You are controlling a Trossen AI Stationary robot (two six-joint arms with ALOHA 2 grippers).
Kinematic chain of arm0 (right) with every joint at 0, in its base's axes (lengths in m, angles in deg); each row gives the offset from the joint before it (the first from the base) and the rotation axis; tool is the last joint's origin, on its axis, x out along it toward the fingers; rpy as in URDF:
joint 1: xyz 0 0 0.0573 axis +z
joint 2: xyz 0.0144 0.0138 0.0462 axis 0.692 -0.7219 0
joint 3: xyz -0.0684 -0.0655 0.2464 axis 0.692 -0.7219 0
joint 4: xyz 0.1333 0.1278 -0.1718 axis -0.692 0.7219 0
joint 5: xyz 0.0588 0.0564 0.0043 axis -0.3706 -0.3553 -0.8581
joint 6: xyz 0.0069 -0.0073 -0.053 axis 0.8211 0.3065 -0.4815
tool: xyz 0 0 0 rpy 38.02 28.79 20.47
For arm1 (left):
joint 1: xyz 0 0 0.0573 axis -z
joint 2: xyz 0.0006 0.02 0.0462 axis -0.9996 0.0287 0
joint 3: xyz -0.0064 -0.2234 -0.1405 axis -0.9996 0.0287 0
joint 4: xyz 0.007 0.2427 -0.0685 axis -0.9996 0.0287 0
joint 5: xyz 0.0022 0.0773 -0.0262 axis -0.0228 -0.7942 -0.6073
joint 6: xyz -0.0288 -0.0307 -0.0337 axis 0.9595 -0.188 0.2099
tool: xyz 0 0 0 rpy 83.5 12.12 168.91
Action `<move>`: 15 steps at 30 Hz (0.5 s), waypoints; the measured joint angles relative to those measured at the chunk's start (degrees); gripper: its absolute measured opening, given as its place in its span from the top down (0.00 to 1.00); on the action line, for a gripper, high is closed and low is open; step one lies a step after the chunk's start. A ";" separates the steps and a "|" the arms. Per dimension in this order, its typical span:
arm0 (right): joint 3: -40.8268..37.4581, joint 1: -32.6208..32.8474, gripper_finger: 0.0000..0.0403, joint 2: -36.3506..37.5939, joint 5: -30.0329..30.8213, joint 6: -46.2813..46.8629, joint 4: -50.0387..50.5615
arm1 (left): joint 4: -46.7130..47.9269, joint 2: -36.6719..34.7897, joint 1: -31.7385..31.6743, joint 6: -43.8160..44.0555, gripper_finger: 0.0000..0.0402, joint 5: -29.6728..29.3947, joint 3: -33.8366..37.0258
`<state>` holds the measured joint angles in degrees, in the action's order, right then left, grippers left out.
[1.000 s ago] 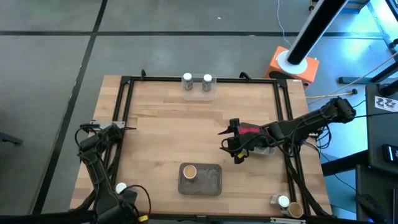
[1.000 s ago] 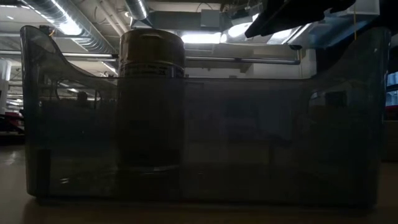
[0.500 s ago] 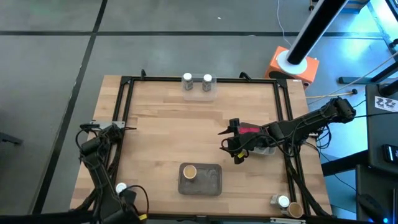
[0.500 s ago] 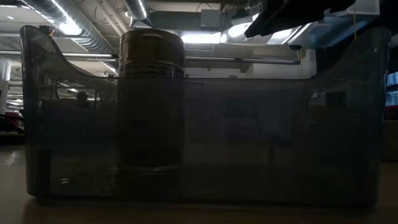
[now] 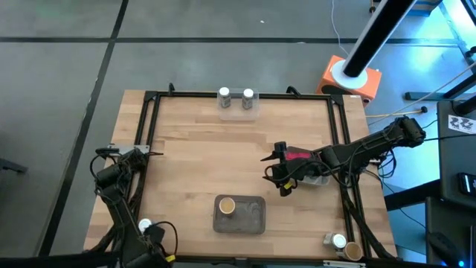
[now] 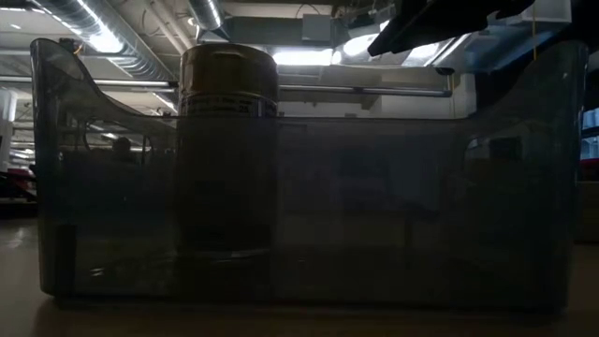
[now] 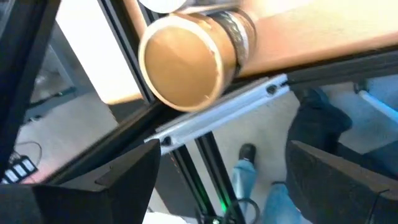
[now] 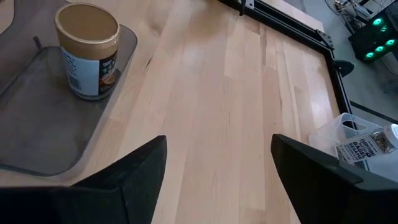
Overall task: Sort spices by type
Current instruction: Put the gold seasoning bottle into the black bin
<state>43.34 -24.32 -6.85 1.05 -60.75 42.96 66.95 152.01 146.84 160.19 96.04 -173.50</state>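
A tan-topped jar (image 5: pixel 227 205) stands upright, its long axis vertical, at the left end of the grey tray (image 5: pixel 253 217) near the table's front edge; the right wrist view shows its flat tan lid up and its label to the side. Two white-capped jars (image 5: pixel 236 95) stand upright side by side in a clear tray (image 5: pixel 239 111) at the far edge. Another white-capped jar (image 5: pixel 338 241) and a brown-topped jar (image 5: pixel 352 250) sit on the wooden top at the front right corner, and one more white cap (image 5: pixel 144 224) shows at the front left among the left arm's links. In the left wrist view a tan-lidded jar (image 7: pixel 189 59) appears with its lid facing the camera (its true pose cannot be judged from there).

The right end effector (image 5: pixel 278 171) hovers over the table's right-centre, its fingers (image 8: pixel 140 177) spread wide with nothing between them. The left end effector (image 7: pixel 217 180) hovers over the front left corner, fingers apart and empty.

The table (image 5: pixel 193 160) is pale wood inside a black frame, on a grey floor. The low view looks through the dark tray wall toward ceiling lights and ducts.
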 joint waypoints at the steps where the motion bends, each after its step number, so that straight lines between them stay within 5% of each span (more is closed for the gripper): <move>1: 0.00 0.00 0.28 0.00 -0.01 0.00 0.01 | 0.02 0.00 0.14 -0.37 0.17 -0.02 0.17; 15: 0.00 0.00 0.28 -0.02 -0.04 0.17 0.17 | -0.87 0.00 1.20 -2.95 0.17 -2.32 0.63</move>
<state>43.34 -24.32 -6.87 1.00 -60.57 43.13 66.07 152.01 148.04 157.24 93.72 -172.87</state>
